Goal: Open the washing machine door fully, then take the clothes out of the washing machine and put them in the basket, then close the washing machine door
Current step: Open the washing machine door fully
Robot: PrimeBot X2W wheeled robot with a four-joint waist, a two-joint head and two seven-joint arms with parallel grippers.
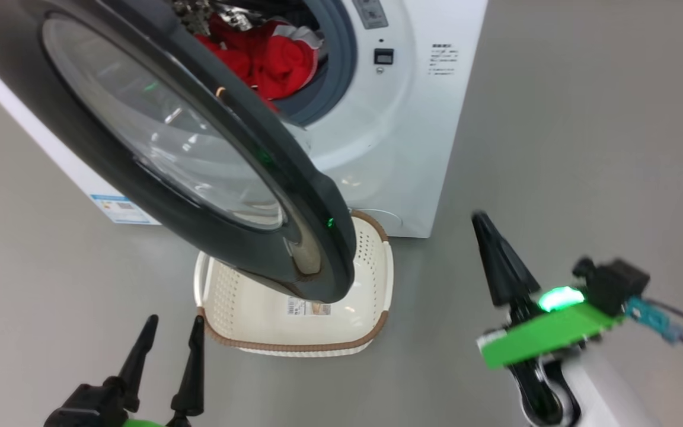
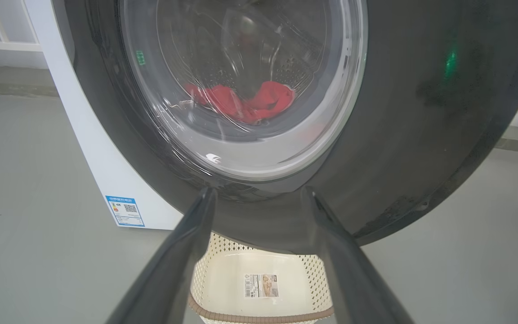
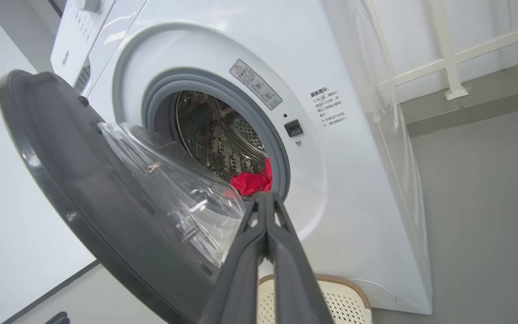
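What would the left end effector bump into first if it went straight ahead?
Probably the door, on its black rim just under the glass. The open left end effector points right at it, though depth is unclear.

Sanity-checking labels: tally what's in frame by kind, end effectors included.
washing machine: 1
door: 1
basket: 1
red clothes pile: 1 (separate garments can't be counted)
end effector: 2 (left end effector open; right end effector shut, empty)
Total: 6
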